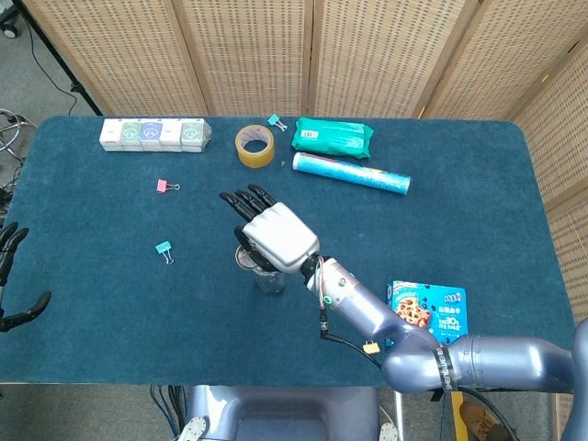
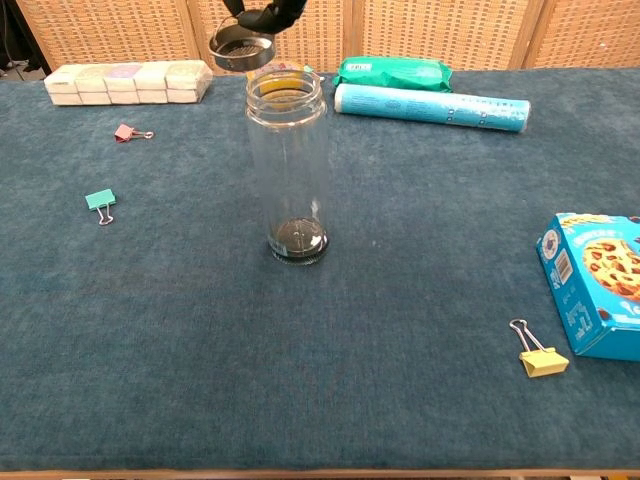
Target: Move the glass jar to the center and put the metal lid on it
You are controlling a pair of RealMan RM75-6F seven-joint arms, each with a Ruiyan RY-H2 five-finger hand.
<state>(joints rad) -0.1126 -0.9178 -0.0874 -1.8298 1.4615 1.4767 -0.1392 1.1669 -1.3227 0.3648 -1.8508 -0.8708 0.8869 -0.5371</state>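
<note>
The clear glass jar (image 2: 287,165) stands upright and uncovered near the middle of the blue table; the head view shows it (image 1: 271,278) mostly under my right hand (image 1: 276,234). That hand hovers over the jar and holds the round metal lid (image 2: 241,46) in its dark fingertips (image 2: 268,12). The lid hangs slightly tilted, just above and to the left of the jar's mouth, apart from the rim. My left hand (image 1: 13,276) stays at the table's far left edge, fingers apart and holding nothing.
Along the back lie a white multi-pack box (image 2: 127,82), a tape roll (image 1: 254,145), a green packet (image 2: 392,72) and a blue tube (image 2: 430,104). Pink (image 2: 126,132), teal (image 2: 101,202) and yellow (image 2: 541,356) binder clips are scattered about. A cookie box (image 2: 597,283) sits right.
</note>
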